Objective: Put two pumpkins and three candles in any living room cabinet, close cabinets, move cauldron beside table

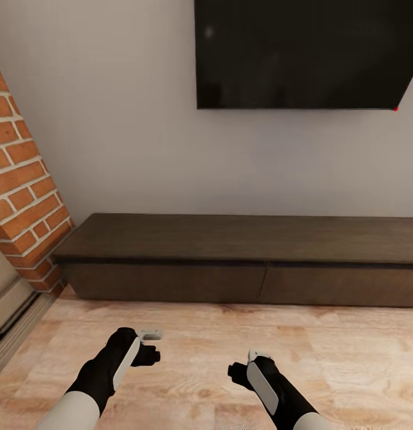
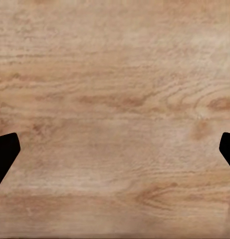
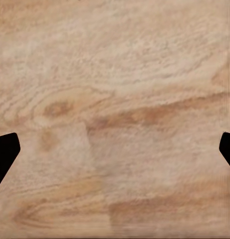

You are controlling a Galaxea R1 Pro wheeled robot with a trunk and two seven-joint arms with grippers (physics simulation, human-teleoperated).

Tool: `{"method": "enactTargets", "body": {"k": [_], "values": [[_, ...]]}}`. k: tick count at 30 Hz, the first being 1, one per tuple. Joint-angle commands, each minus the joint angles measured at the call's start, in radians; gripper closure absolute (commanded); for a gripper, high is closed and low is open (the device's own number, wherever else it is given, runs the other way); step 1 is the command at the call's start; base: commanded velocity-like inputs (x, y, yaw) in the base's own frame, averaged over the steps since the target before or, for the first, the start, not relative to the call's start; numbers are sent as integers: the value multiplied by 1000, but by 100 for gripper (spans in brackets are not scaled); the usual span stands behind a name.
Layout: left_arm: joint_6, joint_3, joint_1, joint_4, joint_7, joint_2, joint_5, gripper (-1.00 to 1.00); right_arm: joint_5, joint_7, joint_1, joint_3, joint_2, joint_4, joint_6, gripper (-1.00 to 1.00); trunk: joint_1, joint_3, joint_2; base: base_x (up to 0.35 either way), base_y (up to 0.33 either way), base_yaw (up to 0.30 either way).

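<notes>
The long, low dark-brown wooden cabinet (image 1: 242, 263), its flat drawer fronts closed, sits against a pale wall beneath a black screen (image 1: 302, 54), beside red brickwork (image 1: 21, 179). Above grainy plank floor (image 1: 230, 334), left gripper (image 2: 115, 154) and right gripper (image 3: 115, 154) hang spread wide, empty.

My two arms are matte black toward the ends and white higher up, each forearm rounded and slim. My left arm (image 1: 113, 367) carries a long pale grey panel along its side and a small light grey block at its wrist, and my right arm (image 1: 272, 388) bears a matching pale grey panel. In each wrist view, two black pointed fingertips (image 2: 5, 154) (image 3: 5, 154) show.
</notes>
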Motion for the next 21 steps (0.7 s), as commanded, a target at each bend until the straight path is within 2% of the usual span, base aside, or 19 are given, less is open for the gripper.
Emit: {"method": "enactTargets", "body": {"k": [1, 3, 10, 15, 21], "values": [[-1, 0, 0, 0, 18, -1, 2, -100, 0, -1, 0, 1, 1, 0, 0, -100, -4, 2, 7, -12, 0, -214], [-2, 0, 0, 0, 29, -3, 3, -100, 0, -2, 0, 2, 3, 0, 0, -100, -12, 6, 21, -7, 0, -216], [-7, 4, 5, 0, 39, -5, 0, -100, 0, -3, 0, 4, 5, -1, -2, -100, -12, -2, 21, -2, -11, -201], [-41, 1, 12, 0, 41, -7, -2, -100, 1, -4, 0, 6, 7, -4, -4, -100, -12, -5, 21, 0, -226, -72], [-50, 2, 14, 0, 41, -7, -2, -100, 0, -4, 0, 6, 8, -6, -5, -100, -12, -5, 21, 0, -301, -9]]}}
